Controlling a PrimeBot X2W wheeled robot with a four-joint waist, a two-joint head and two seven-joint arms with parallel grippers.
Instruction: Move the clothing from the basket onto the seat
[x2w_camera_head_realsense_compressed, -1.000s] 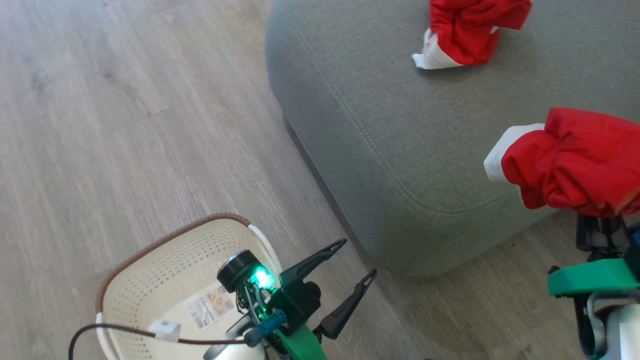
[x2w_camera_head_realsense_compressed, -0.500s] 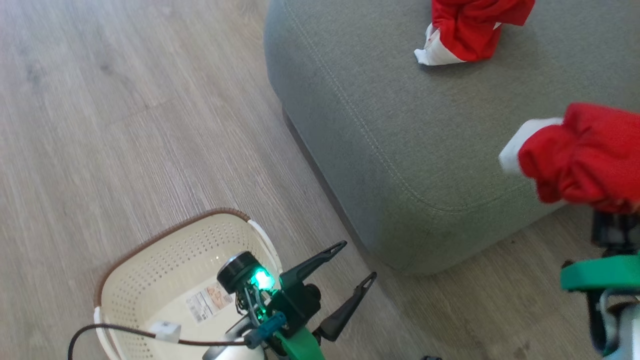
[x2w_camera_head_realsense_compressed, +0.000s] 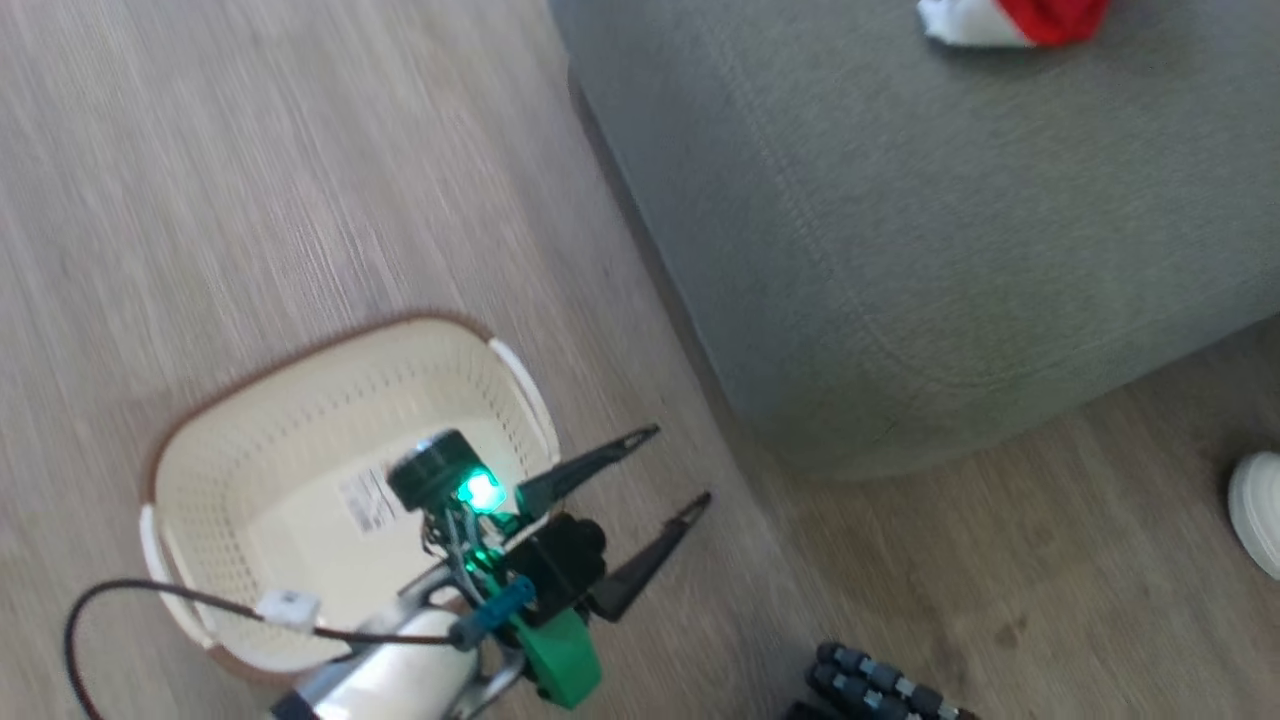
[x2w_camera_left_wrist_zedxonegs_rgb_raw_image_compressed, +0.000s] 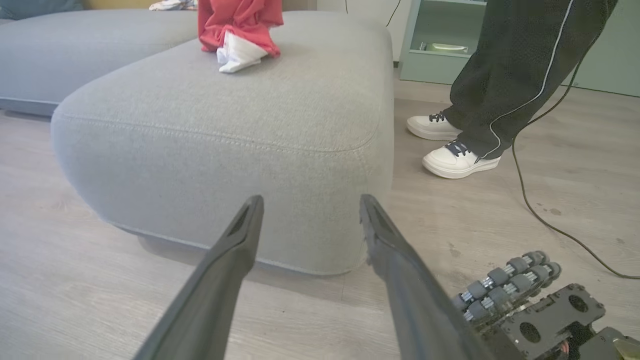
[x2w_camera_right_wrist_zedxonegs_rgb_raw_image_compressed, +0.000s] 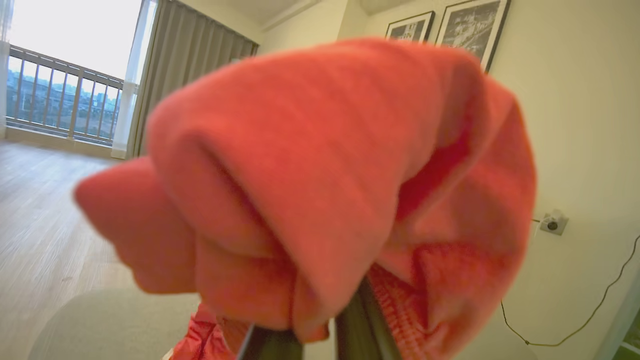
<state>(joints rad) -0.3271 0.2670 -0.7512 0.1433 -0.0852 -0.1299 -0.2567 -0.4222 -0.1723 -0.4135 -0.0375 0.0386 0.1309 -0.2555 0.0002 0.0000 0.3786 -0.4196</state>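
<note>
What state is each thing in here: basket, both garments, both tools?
basket: upright, no clothing visible inside.
left tool: open, empty.
right tool: shut on held garment.
held garment: bunched up, carried aloft.
other garment: crumpled, lying loose on the seat.

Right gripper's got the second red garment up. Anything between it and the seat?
Nothing visible does. The held garment drapes over the shut right gripper, the seat below. The other garment lies on the seat with bare cushion around it. A person's shoes stand on the floor beside it.
</note>
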